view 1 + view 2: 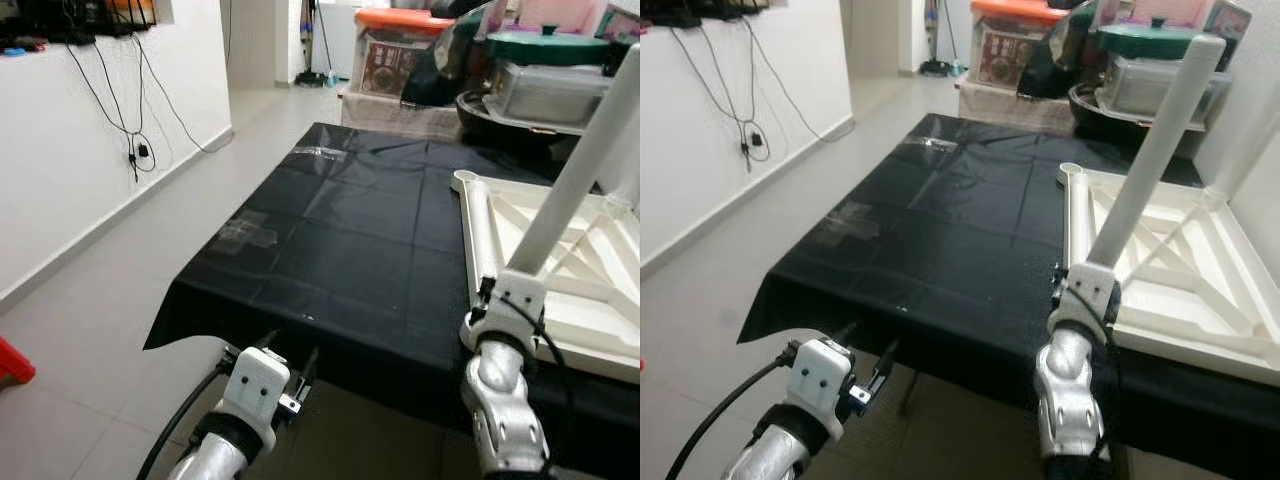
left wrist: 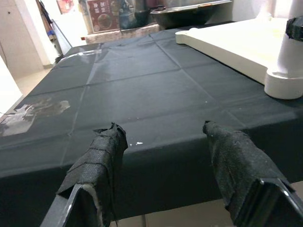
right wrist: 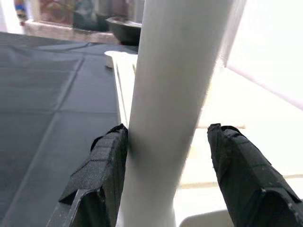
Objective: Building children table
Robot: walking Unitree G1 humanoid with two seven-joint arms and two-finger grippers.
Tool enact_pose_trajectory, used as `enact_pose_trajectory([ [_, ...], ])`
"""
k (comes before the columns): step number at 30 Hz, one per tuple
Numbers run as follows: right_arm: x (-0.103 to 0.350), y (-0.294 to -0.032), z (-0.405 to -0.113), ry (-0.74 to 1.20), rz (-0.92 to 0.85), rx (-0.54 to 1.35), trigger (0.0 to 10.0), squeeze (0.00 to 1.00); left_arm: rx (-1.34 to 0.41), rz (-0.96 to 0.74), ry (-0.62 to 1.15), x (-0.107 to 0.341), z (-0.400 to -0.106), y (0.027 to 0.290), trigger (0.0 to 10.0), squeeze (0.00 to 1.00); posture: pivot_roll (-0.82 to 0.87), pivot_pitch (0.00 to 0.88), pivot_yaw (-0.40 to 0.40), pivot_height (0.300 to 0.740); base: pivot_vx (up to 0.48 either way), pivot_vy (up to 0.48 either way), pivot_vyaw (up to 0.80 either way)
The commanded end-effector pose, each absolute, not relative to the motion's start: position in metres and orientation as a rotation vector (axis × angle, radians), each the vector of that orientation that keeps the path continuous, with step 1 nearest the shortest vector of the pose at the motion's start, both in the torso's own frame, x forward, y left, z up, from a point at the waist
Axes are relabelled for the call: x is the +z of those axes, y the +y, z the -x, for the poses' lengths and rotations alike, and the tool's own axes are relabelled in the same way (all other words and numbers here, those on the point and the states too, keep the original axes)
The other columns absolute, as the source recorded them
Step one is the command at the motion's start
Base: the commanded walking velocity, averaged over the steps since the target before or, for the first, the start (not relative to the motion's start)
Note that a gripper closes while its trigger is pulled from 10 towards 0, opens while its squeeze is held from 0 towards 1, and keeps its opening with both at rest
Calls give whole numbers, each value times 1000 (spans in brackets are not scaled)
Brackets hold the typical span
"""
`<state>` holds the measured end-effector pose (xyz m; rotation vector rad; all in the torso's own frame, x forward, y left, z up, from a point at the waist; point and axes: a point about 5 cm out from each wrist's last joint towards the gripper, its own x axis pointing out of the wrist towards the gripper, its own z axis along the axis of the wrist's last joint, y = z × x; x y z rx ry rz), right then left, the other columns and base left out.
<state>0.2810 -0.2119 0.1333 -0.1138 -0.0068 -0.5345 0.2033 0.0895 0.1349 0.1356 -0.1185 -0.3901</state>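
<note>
Right gripper (image 3: 165, 165) straddles the white table leg (image 1: 1155, 150), fingers parted, one pad touching. The leg rises from the upturned tabletop (image 1: 1200, 300) beyond. Likely light, stiff, smooth plastic; grip low. Left gripper (image 2: 163, 161) open, empty.

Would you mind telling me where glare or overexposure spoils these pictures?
Right wrist view: the white tabletop and the wall beside the table leg are blown out. Left wrist view: the white tabletop is washed out. Eye views: a glossy sheen marks the black cloth.

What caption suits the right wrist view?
Right end effector straddling a white table leg, one finger touching it.
</note>
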Motion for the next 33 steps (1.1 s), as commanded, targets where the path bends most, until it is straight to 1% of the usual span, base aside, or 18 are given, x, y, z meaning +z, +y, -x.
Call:
enact_pose_trajectory([
  [1,130,-213,-275,21,99,-526,10000,0,-394,-132,-94,130,-203,91,10000,0,96,0,-55,740,0,0,0],
  [4,126,-206,-258,57,113,-423,10000,0,-393,-135,-85,129,-204,91,10000,0,92,0,-54,740,0,0,0],
  [5,126,-206,-258,57,113,-423,10000,0,-393,-135,-85,129,-204,91,10000,0,92,0,-54,740,0,0,0],
  [7,127,-194,-253,37,122,-318,10000,0,-387,-135,-73,127,-205,92,10000,0,88,0,-52,740,0,0,0],
  [8,127,-183,-252,22,116,-229,10000,0,-378,-135,-60,126,-206,93,10000,0,91,0,-52,740,0,0,0],
  [9,127,-183,-252,22,116,-229,10000,0,-378,-135,-60,126,-206,93,10000,0,91,0,-52,740,0,0,0],
  [11,127,-167,-250,-1,127,-111,10000,0,-363,-135,-39,123,-208,94,10000,0,91,0,-55,740,0,0,0],
  [15,123,-147,-248,9,111,7,10000,0,-342,-135,-7,118,-209,97,10000,0,95,0,-50,740,0,0,0],
  [16,123,-147,-248,9,111,7,10000,0,-342,-135,-7,118,-209,97,10000,0,95,0,-50,740,0,0,0],
  [19,119,-141,-246,33,109,30,10000,0,-344,-136,-1,117,-208,98,10000,0,98,0,-51,740,0,0,-800],
  [29,114,-141,-243,80,110,43,10000,0,-355,-130,19,114,-209,97,10000,0,93,0,-49,740,0,0,-799],
  [30,112,-141,-243,89,109,50,10000,0,-358,-129,23,114,-209,97,10000,0,93,0,-53,740,0,334,-788],
  [33,109,-140,-243,110,109,63,10000,0,-360,-126,32,113,-209,96,10000,0,91,0,-51,740,0,480,0],
])
